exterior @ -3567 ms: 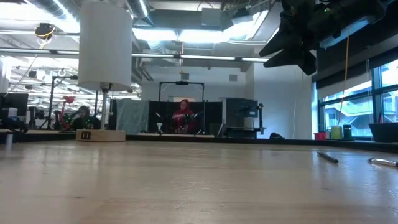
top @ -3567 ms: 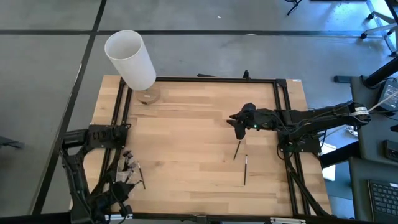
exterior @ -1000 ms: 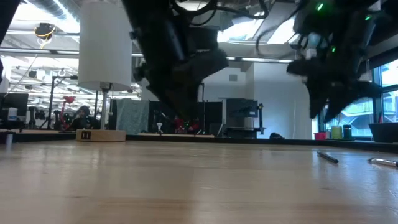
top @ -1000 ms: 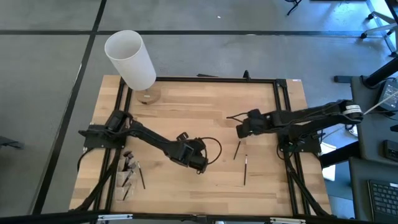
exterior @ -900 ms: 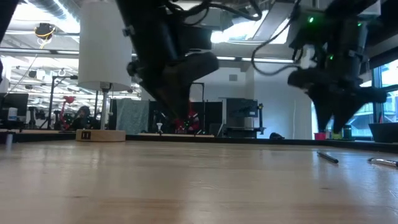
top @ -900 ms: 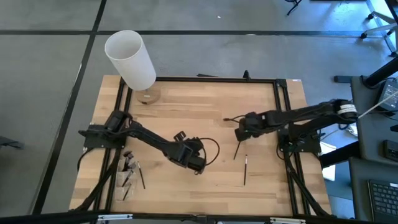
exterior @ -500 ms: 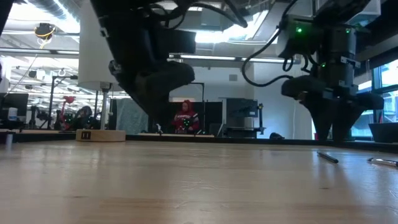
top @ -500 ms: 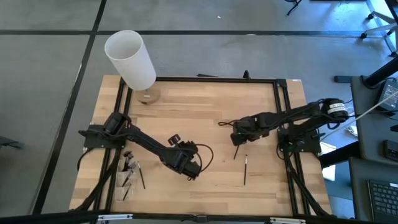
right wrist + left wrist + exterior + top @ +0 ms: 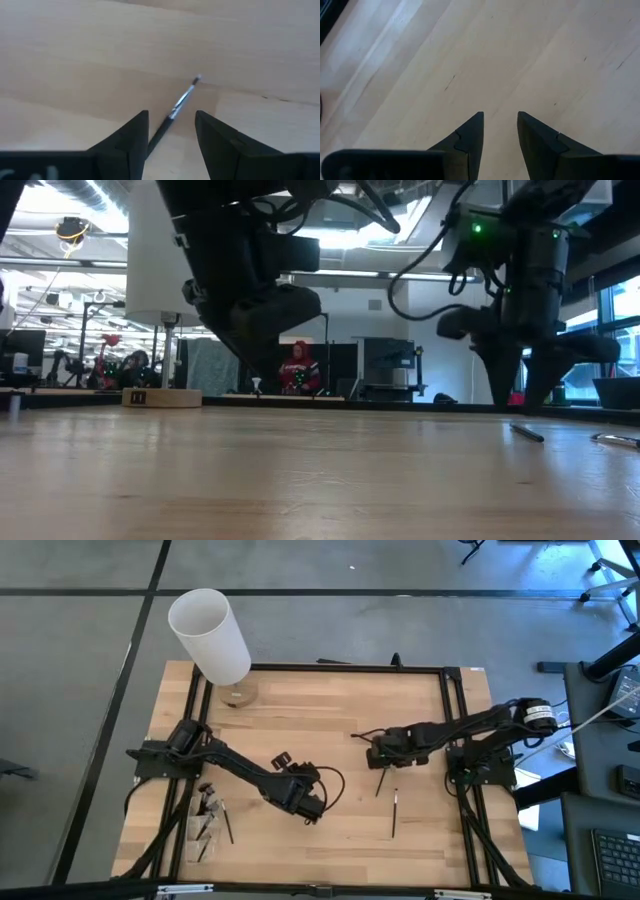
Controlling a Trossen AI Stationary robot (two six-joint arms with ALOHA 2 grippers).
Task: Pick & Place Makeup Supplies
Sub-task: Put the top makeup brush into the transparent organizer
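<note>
Makeup brush (image 9: 172, 113) flat on counter (image 9: 300, 730), lined up between spread fingers of right end effector (image 9: 171, 131), far from white cylinder (image 9: 210, 635). Risk: thin handle rolls or skids when fingers close. Left end effector (image 9: 500, 131) spread, empty, mid-counter; collision unlikely.

Right claw (image 9: 372, 759) above brush (image 9: 381, 780); left claw (image 9: 312, 811) mid-table.

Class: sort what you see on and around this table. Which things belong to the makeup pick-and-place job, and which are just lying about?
Job:
- three makeup brushes on the table
- brushes in the rack
- right hand

Lying about:
- tall white cylinder
- its wooden base
</note>
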